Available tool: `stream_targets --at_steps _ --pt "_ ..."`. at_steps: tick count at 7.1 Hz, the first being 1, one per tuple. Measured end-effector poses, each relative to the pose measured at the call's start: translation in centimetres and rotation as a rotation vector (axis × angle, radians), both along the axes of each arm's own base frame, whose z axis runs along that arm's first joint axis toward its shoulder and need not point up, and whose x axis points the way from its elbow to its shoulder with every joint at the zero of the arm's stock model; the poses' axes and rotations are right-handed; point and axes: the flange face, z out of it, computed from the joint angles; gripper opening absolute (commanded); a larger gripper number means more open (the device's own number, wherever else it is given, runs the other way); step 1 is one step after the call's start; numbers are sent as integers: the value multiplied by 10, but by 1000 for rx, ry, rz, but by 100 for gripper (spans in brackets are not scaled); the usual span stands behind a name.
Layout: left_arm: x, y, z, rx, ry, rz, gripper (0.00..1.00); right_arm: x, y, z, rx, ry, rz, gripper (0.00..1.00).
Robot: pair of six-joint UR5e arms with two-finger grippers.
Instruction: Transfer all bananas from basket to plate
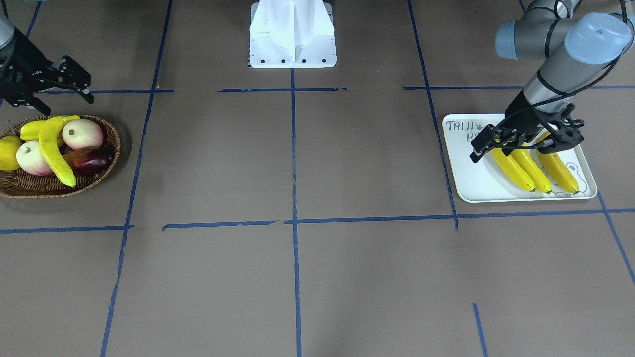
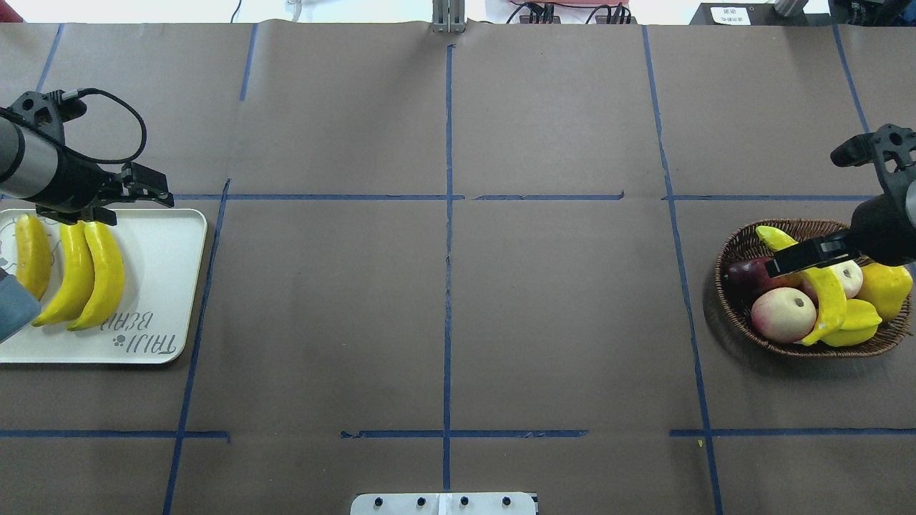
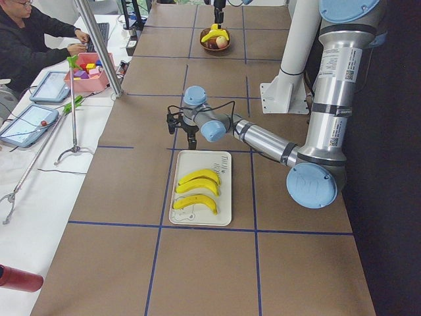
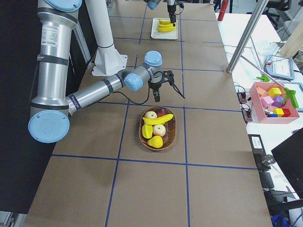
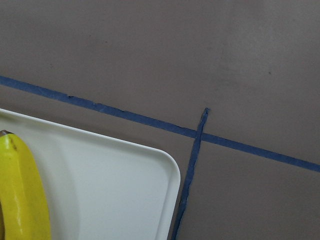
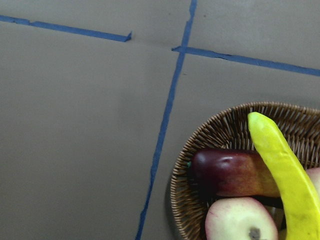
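One banana [image 1: 54, 153] lies across the top of the other fruit in the wicker basket [image 1: 30, 186], also seen from overhead as banana [image 2: 823, 293] and basket [image 2: 737, 247]. My right gripper [image 1: 84, 84] hovers open and empty over the basket's middle, apart from the banana. Three bananas [image 2: 71, 275] rest side by side on the white plate [image 2: 164, 272]. Above their stem ends, at the plate's far edge, my left gripper [image 2: 143, 194] looks open and holds nothing. The left wrist view shows only a plate corner [image 5: 110, 175] and one banana [image 5: 20, 195].
The basket also holds two pinkish round fruits [image 1: 82, 134], a dark red fruit [image 6: 230, 172], a lemon-like fruit [image 1: 7, 153] and a starfruit [image 2: 851, 325]. The white robot base [image 1: 292, 44] stands at the table's middle. A person [image 3: 33, 33] sits at a side table.
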Motion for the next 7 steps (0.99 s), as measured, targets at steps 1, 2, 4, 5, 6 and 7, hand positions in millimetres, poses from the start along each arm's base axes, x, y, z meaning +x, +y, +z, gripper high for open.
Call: stream_targets --at_steps 1,2,4,5,6,7 --pt "3 -2 -6 -8 8 -9 99 4 2 29 -25 -33 4 100" --pt "6 -3 -10 -14 15 -14 99 8 8 57 -48 -68 19 100" --pt "9 -3 -12 -21 19 -16 99 17 15 81 -122 -115 57 100" --pt "10 -3 -13 -22 19 -15 99 27 16 92 -157 -123 72 100" --pt "11 -2 -13 -22 19 -14 99 34 14 106 -183 -117 87 100" --pt "11 -2 -14 -21 20 -13 99 38 10 119 -198 -103 101 100"
